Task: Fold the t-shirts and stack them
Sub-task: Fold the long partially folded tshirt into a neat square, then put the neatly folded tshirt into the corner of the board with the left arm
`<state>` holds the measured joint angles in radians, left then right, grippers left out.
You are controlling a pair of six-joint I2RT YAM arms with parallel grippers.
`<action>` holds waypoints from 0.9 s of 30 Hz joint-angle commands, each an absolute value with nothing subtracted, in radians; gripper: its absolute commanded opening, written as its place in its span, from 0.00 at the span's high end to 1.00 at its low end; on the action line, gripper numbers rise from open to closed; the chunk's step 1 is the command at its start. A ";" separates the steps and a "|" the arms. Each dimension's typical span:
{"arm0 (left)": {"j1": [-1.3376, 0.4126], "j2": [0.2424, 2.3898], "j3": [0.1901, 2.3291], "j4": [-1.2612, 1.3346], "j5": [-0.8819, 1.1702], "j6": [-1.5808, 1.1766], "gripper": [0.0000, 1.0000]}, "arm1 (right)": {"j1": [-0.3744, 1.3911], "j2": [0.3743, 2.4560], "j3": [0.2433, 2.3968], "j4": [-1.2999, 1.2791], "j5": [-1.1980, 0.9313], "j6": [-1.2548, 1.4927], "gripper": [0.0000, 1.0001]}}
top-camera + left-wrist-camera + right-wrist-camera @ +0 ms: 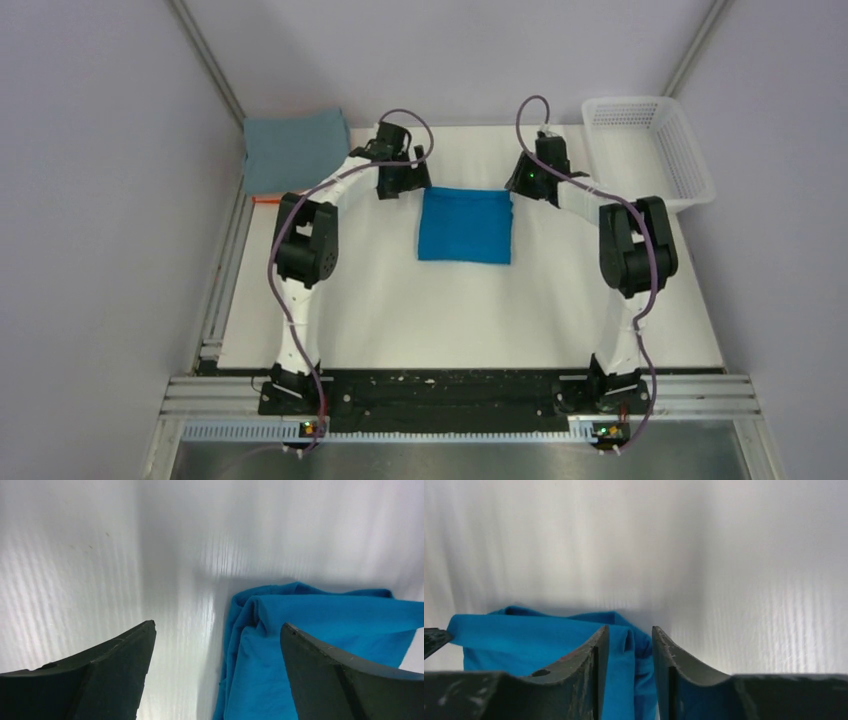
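Blue tee [466, 225] lies folded at the middle of the table [400, 310]. The left gripper [217, 625] hangs wide open and empty over its far-left corner. The right gripper [630, 627] is nearly closed at the far-right corner, with cloth in the gap; whether it pinches is unclear.

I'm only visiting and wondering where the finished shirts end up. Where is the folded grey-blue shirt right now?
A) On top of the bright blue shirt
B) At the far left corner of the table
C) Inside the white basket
B: the top view shows the grey-blue t-shirt lying folded at the far left corner of the table, apart from the blue t-shirt in the middle and the white basket at far right.
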<state>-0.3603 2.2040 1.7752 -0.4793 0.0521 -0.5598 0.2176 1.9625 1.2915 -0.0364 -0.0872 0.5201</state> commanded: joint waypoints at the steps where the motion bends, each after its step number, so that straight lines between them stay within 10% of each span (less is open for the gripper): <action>1: -0.339 2.154 1.920 -0.541 0.023 -0.467 0.01 | 0.196 1.969 1.482 -0.120 -0.012 0.453 0.52; 7: -0.340 1.948 1.693 -0.494 0.080 -0.494 0.01 | 0.197 1.730 1.288 -0.073 -0.049 0.445 0.02; 15: -0.345 1.877 1.471 -0.390 0.255 -0.539 0.01 | 0.198 1.443 0.938 0.102 -0.423 0.530 0.01; 27: -0.416 2.086 1.568 -0.496 0.147 -0.534 0.07 | 0.198 1.093 0.802 -0.111 -0.214 0.449 0.01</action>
<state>-0.3779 2.0502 1.5013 -0.4637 0.1848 -0.5301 0.1997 1.2068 0.8093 -0.0574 -0.3286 0.4950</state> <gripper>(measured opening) 0.958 0.987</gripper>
